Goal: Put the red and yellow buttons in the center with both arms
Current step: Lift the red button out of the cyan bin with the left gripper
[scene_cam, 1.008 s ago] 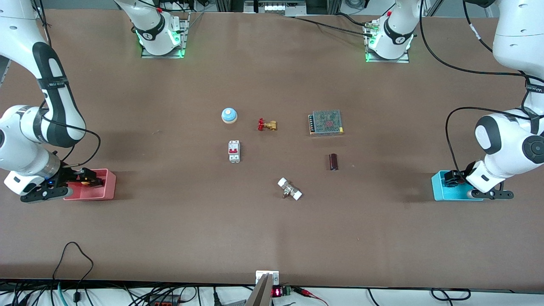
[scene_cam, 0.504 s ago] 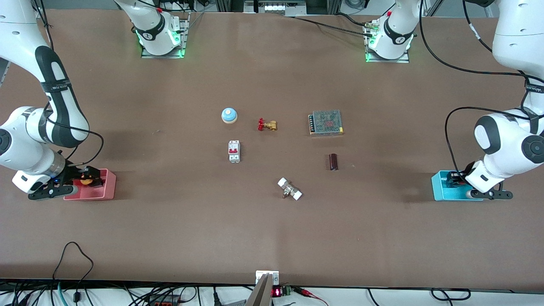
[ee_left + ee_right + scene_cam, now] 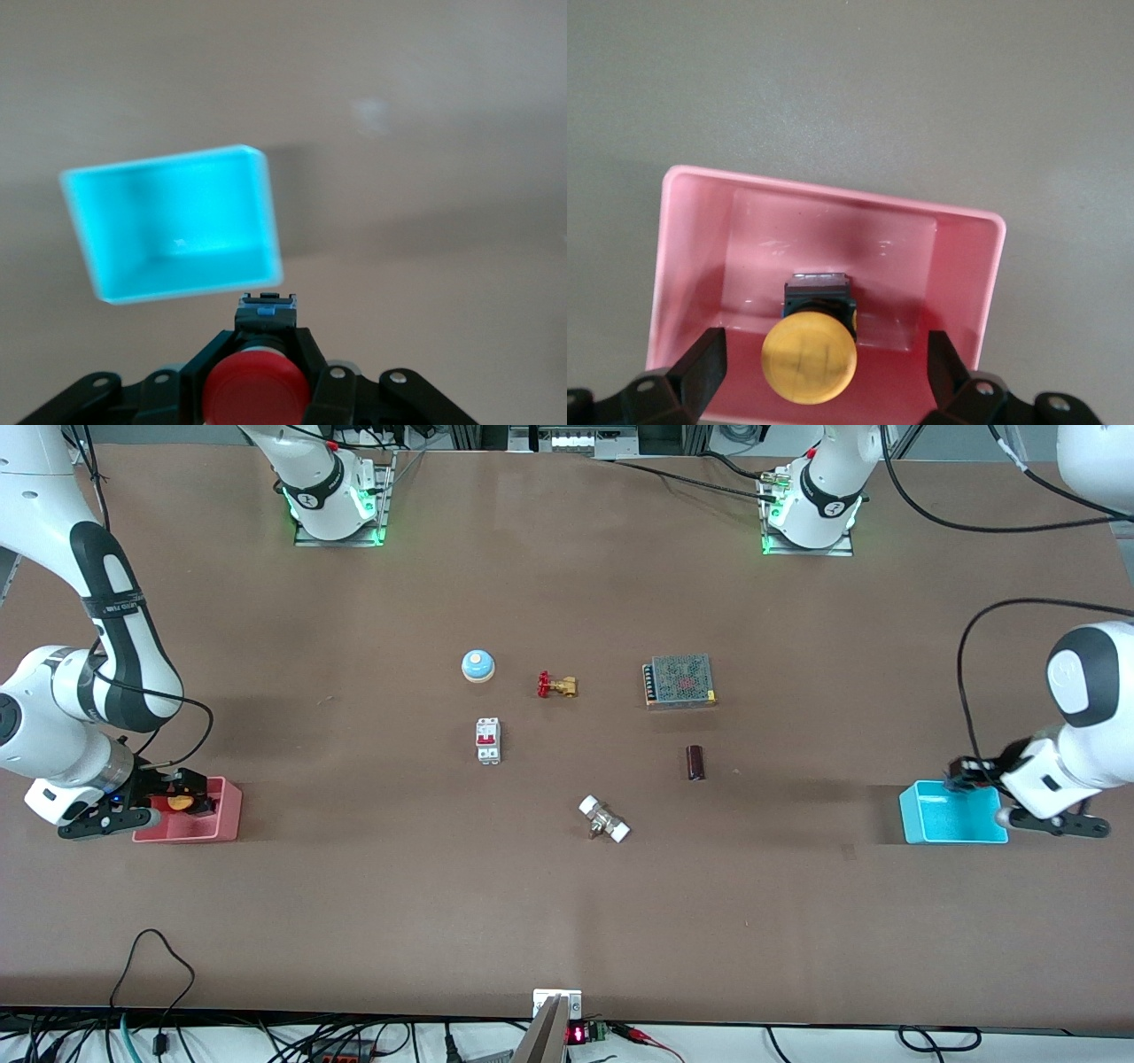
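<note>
My left gripper [image 3: 962,772] is shut on the red button [image 3: 256,390] and holds it in the air over the blue bin [image 3: 914,815], which also shows in the left wrist view [image 3: 173,221]. The red button cannot be made out in the front view. My right gripper [image 3: 182,797] is open and low in the pink bin [image 3: 226,815]. Its fingers [image 3: 700,359] stand on either side of the yellow button [image 3: 809,359], apart from it. The yellow button [image 3: 181,802] rests in the pink bin [image 3: 833,197]. The brown tabletop centre [image 3: 576,753] holds several parts.
Around the middle lie a blue dome bell [image 3: 477,665], a white breaker [image 3: 488,740], a red-handled brass valve [image 3: 556,685], a mesh-topped power supply [image 3: 679,680], a dark cylinder [image 3: 695,763] and a white-ended fitting [image 3: 604,819].
My left gripper has risen out of the blue bin with the red button in it. My right gripper has stayed around the yellow button in the pink bin, shifting only slightly.
</note>
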